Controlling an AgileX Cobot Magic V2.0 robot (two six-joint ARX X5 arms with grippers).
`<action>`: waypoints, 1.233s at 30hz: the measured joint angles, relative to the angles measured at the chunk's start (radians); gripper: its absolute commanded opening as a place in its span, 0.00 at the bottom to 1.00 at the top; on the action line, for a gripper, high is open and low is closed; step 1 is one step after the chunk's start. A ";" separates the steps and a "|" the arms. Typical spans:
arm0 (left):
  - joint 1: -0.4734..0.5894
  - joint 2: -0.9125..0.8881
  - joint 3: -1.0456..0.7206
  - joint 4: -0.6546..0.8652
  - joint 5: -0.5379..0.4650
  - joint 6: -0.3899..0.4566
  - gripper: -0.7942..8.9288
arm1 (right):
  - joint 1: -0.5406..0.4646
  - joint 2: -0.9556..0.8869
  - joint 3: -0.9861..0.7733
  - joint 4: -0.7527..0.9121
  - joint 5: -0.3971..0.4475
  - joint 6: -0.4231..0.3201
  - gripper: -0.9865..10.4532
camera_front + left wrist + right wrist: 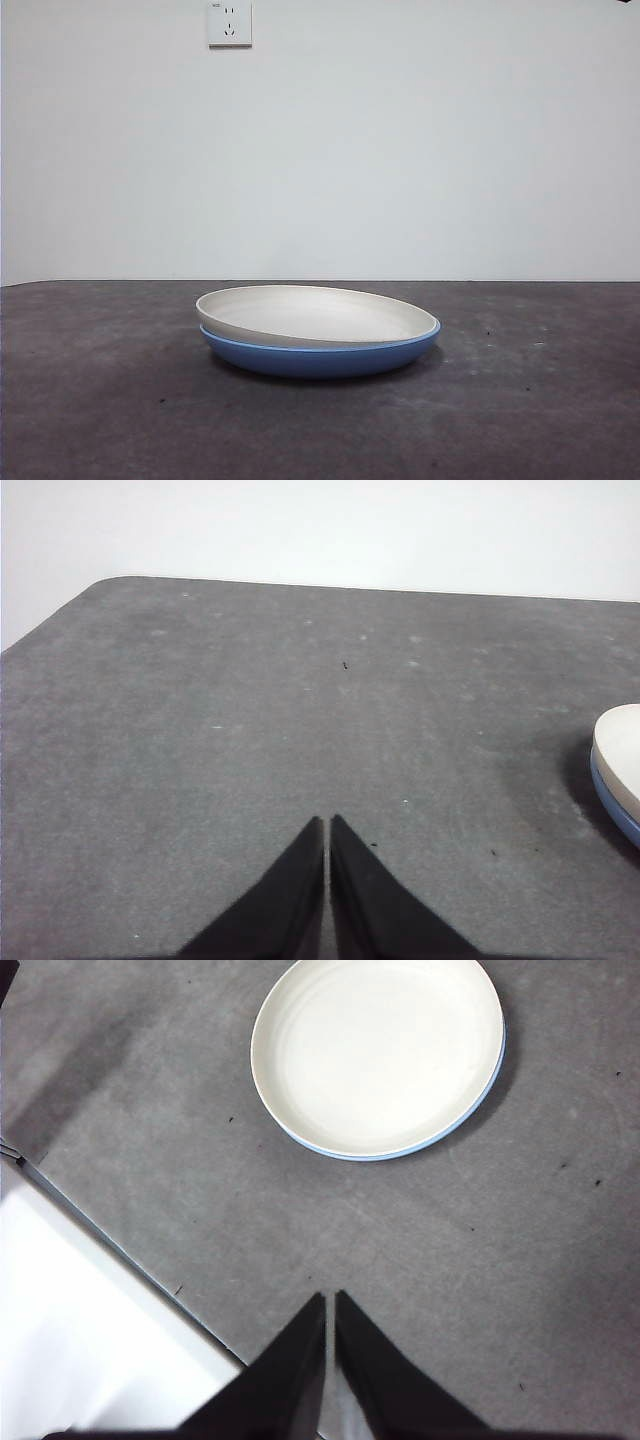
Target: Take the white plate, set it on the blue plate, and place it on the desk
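Front view shows the two dishes stacked near the middle of the broad, flat, dark grey-brown desk point(100, 400) with its mottled, speckled surface. The wide, shallow, off-white matte white plate point(315, 315) sits inside the glossy, round blue plate point(320, 358) — nested, but not level: its rim rides higher at the nine o'clock side and sinks to meet the blue rim at three o'clock. Nothing lies in the white plate; its inner face is bare.

From the right wrist view, the white plate point(378, 1050) almost wholly covers the blue plate point(470, 1115), of which only a thin crescent of blue edge shows along one side. The right gripper point(330, 1305) hangs above the desk point(500, 1290), well apart from the stack, with its two black jaws pressed together at the tips and grasping nothing. On a clock face centred on those tips, the plates lie at about twelve o'clock.

In the left wrist view, the left gripper point(327, 828) is likewise clenched on nothing, its jaws meeting in a narrow seam over bare desk point(250, 700). The stack shows only as a sliver at the picture's edge — white plate point(620, 750) over blue plate point(612, 802) — at roughly three o'clock from the tips and well apart from them.

A white wall socket point(229, 22) is on the pale wall behind the desk.
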 measured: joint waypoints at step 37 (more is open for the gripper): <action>0.000 0.000 0.000 0.000 0.000 0.000 0.09 | -0.551 -0.798 -0.977 1.042 0.235 -0.085 0.10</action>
